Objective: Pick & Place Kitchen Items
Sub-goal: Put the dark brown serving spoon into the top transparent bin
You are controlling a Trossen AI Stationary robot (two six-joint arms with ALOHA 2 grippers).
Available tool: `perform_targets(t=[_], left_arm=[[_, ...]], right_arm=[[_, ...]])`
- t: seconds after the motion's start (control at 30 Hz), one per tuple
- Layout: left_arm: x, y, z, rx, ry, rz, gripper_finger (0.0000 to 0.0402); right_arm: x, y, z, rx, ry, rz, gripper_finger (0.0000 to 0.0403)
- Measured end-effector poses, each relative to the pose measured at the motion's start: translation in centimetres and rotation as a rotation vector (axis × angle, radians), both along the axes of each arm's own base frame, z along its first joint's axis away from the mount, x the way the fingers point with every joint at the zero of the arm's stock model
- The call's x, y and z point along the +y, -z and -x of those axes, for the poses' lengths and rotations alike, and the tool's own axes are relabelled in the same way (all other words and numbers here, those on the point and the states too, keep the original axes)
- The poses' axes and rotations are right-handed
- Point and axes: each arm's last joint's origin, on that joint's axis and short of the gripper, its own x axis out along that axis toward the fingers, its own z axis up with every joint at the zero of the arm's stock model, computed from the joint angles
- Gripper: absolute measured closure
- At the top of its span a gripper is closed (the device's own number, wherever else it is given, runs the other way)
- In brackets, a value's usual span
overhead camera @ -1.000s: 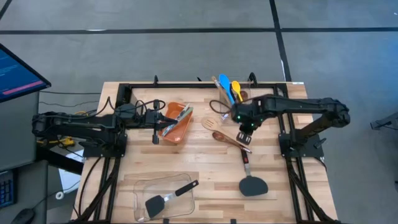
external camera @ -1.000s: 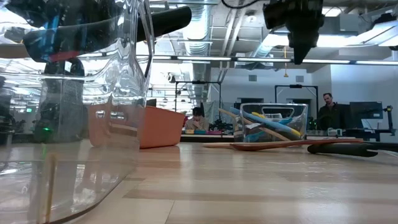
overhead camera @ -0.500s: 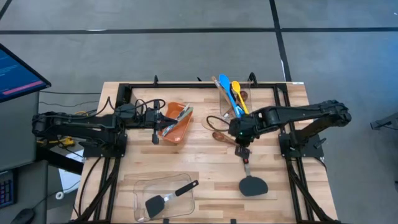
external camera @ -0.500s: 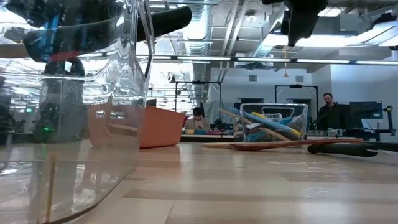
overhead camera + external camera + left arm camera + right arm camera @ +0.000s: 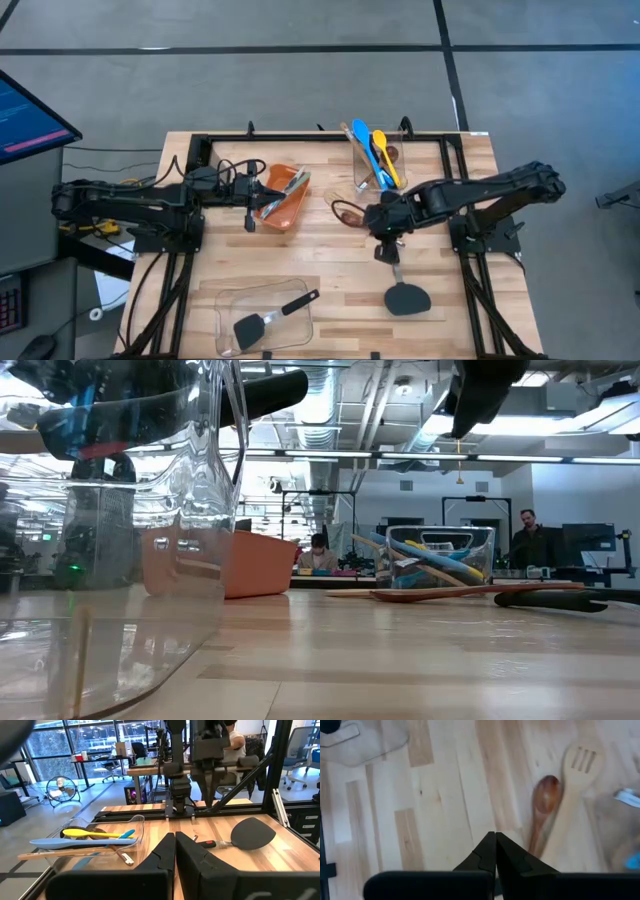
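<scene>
My right gripper [image 5: 495,841] is shut on nothing and hangs above the table middle [image 5: 386,246], pointing steeply down. Below and beside it a dark wooden spoon [image 5: 544,800] and a slotted wooden turner [image 5: 576,767] lie flat on the table. A black spatula [image 5: 404,297] lies flat toward the near edge. Blue and yellow spoons stand in a clear container [image 5: 375,160] at the far side. My left gripper [image 5: 175,845] is shut on nothing and points level beside the orange bin [image 5: 285,197], which holds a few utensils.
A second clear container [image 5: 265,318] with a black spatula in it stands at the near edge and fills the low view's left [image 5: 120,510]. A black frame [image 5: 300,137] runs round the table's far edge and sides. People sit at desks in the room beyond.
My right gripper has swung from beside the far clear container toward the table's near edge, passing over the wooden spoons, and now hangs near the black spatula's handle. My left arm has kept still.
</scene>
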Motion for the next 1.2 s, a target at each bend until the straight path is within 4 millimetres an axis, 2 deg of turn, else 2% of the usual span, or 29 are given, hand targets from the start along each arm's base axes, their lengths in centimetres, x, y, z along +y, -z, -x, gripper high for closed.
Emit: perform_targets(t=[0.17,0.33,0.5,0.7,0.9,1.2], left_arm=[[0.0,0.0,0.0,0.000,0.000,0.003,0.0401],[0.0,0.0,0.0,0.001,0.000,0.004,0.0401],[0.0,0.0,0.0,0.000,0.000,0.004,0.0401],[0.0,0.0,0.0,0.001,0.000,0.004,0.0401],[0.0,0.0,0.0,0.001,0.000,0.003,0.0401],[0.0,0.0,0.0,-0.001,0.000,0.003,0.0401]], right_arm=[[-0.1,2.9,-0.1,-0.002,-0.003,-0.018,0.0402],[-1.1,5.5,0.1,0.023,0.032,-0.013,0.0402],[-2.2,8.0,0.1,-0.025,0.074,-0.022,0.0402],[-2.8,9.0,0.3,-0.024,0.084,-0.017,0.0402],[-2.0,9.7,0.0,-0.009,0.055,-0.014,0.0402],[0.5,13.2,-1.2,0.104,0.018,0.112,0.0403]])
